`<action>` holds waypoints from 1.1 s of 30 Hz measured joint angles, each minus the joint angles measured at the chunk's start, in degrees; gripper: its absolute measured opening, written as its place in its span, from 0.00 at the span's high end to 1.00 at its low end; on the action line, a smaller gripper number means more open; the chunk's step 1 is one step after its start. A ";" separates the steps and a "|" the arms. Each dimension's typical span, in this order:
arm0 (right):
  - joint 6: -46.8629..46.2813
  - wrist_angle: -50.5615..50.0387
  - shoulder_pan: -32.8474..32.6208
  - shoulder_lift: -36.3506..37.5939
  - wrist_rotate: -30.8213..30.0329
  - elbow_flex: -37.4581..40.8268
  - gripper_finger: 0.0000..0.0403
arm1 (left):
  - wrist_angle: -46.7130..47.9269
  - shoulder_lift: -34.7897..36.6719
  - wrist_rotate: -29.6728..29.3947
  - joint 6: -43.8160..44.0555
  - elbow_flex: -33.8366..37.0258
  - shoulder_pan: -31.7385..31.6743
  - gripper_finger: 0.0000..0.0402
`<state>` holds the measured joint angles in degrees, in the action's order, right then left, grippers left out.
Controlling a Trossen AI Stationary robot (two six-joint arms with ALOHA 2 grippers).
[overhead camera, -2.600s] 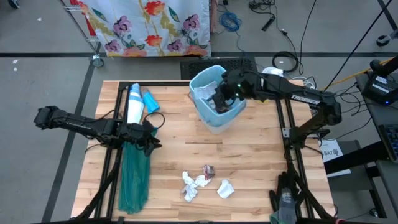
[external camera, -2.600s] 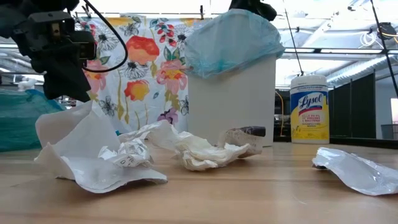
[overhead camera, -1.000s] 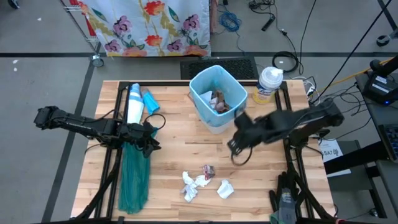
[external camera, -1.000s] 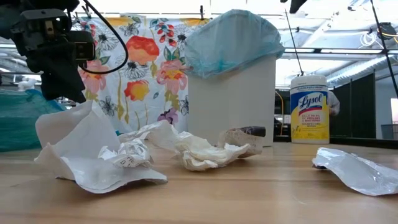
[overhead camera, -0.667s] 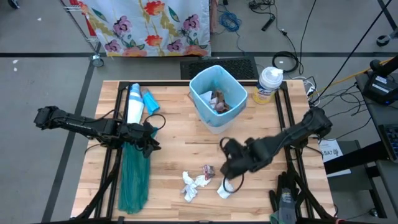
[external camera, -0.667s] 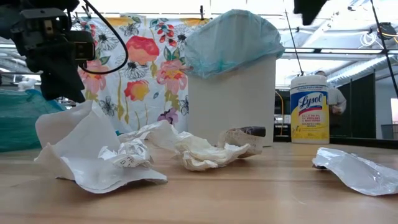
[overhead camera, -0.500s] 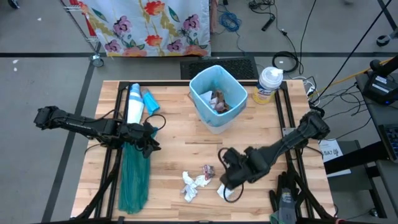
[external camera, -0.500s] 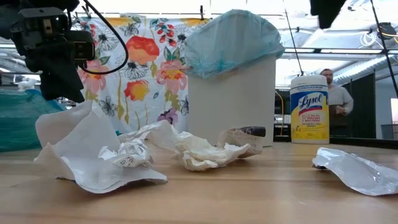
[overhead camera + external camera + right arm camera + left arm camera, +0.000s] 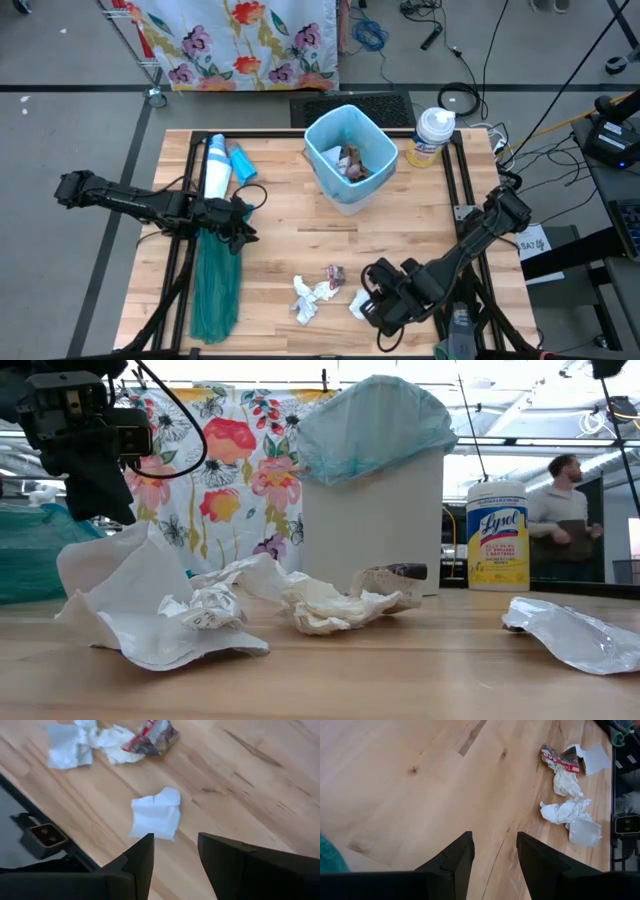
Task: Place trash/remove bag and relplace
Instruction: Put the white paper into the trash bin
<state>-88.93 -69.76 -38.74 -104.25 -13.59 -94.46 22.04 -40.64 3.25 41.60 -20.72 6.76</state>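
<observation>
Loose trash lies on the wooden table near its front edge: a flat white paper scrap (image 9: pixel 156 815), crumpled white paper (image 9: pixel 310 297) and a red-and-brown wrapper (image 9: pixel 334 273). My right gripper (image 9: pixel 175 854) hangs open well above the table, right beside the flat scrap (image 9: pixel 360 303), with nothing between its fingers. The white bin (image 9: pixel 350 155) at the far middle is lined with the pale blue bag (image 9: pixel 372 425) and holds some trash (image 9: pixel 350 161). My left gripper (image 9: pixel 495 855) stands open over bare wood at the left, beside a teal-green bag (image 9: pixel 215 285).
A white bottle (image 9: pixel 215 165) and a blue item (image 9: pixel 243 163) lie at the far left. A wipes canister (image 9: pixel 430 135) stands right of the bin. Black frame rails (image 9: pixel 455 190) run along both sides. A person (image 9: pixel 565 510) stands in the room beyond.
My right gripper has swung from over the bin toward the table's near edge and gone down, ending beside the flat white scrap. The trash and the bin have stayed put.
</observation>
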 joint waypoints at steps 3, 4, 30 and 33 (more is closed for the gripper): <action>-0.43 2.10 -0.48 -0.02 0.12 1.90 0.64 | 0.00 0.01 0.01 0.00 0.01 0.00 0.62; -0.40 3.53 -0.48 -0.02 0.24 2.76 0.64 | 0.00 0.00 0.02 -0.02 0.00 0.00 0.62; 55.64 23.73 2.34 -2.35 9.75 14.89 0.64 | 0.00 0.02 1.22 0.07 0.00 0.00 0.62; 55.81 24.46 2.75 -3.92 13.46 14.89 0.64 | -0.02 0.01 1.25 0.09 0.01 0.00 0.62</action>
<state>-33.12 -45.30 -35.99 -108.16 -0.12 -79.57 22.03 -40.63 4.49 41.69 -20.71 6.76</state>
